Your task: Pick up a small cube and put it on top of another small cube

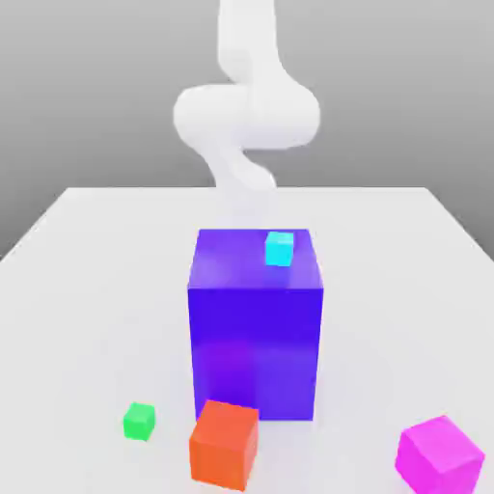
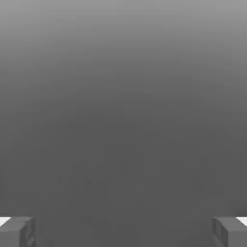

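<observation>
The magenta-pink small cube (image 1: 439,455) rests on the white table at the front, toward the exterior view's right. The tiny green cube (image 1: 139,421) sits at the front toward the exterior view's left, well apart from it. My white arm (image 1: 246,116) rises behind the big block, far from both cubes. In the hand view my gripper (image 2: 123,231) is open. Its grey fingertips (image 2: 17,230) stand wide apart, with nothing but plain grey background between them.
A big blue-violet block (image 1: 256,318) stands mid-table between the arm and the front cubes. A tiny cyan cube (image 1: 279,248) lies on its top. An orange-red cube (image 1: 225,444) sits just in front of the block, right of the green cube. The white table (image 1: 87,289) ends behind the arm.
</observation>
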Motion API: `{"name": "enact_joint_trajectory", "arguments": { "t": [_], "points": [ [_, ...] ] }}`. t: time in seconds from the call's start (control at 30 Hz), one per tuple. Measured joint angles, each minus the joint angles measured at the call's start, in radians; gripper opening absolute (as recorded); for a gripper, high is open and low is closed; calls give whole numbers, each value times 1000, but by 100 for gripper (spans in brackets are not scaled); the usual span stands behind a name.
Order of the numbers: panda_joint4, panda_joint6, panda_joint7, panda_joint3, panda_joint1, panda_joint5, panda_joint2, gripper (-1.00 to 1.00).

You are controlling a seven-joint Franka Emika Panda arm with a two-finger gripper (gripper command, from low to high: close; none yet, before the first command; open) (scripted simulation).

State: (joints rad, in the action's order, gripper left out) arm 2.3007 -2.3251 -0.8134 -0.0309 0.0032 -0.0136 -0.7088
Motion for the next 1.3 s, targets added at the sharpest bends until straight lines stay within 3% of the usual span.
{"name": "enact_joint_trajectory", "arguments": {
  "t": [0.57, 0.93, 1.07, 1.1, 1.3],
  "points": [
    [4, -168, -112, -186, 60, -122, 623, 0],
    [6, -286, -156, -232, 161, -161, 1014, 0],
    [-16, -391, -198, -187, 205, -217, 1158, 0],
    [-20, -409, -204, -178, 212, -226, 1180, -100],
    [-22, -419, -208, -174, 215, -231, 1191, -100]
  ]
}}
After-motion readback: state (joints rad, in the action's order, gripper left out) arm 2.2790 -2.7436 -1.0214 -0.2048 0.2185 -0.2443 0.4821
